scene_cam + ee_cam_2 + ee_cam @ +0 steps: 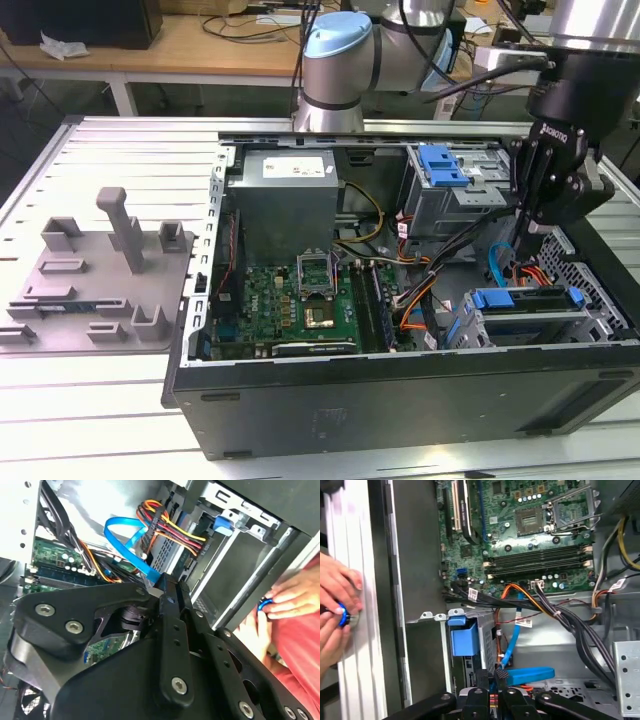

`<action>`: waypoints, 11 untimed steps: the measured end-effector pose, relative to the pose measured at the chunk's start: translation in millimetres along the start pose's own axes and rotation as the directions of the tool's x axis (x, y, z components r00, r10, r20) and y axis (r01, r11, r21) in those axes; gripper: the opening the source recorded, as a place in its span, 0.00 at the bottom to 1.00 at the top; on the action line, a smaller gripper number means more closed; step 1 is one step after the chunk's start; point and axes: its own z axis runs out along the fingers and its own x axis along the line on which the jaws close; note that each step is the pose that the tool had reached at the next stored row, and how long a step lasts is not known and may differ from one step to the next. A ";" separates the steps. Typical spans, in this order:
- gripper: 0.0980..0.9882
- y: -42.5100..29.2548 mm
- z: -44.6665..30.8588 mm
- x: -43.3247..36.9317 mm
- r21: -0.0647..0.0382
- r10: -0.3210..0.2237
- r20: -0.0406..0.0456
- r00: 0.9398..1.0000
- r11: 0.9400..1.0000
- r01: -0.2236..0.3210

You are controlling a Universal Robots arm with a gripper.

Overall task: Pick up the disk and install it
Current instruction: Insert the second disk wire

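Exterior view: end effector (528, 232), fingers closed on the blue cable, just above the disk (520, 300).

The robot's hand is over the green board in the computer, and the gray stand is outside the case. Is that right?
Not quite. In the exterior view the hand hangs over the drive cage at that view's right, not over the green board. The gray stand is outside the case.

A ribbed grey metal table (120, 150) fills the foreground. Behind it stands a wooden desk (190, 45) strewn with cables (265, 25), with dark floor beneath.
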 end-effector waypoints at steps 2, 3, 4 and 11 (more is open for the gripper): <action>0.07 -0.4 0.4 4.0 -0.001 0.000 0.010 1.000 1.000 0.000; 0.07 -0.5 0.7 6.2 0.000 0.000 0.014 1.000 1.000 0.000; 0.07 -0.8 1.1 8.5 0.000 0.000 0.018 1.000 1.000 0.000; 0.07 -2.7 6.2 27.6 0.009 0.001 0.103 0.995 1.000 -0.002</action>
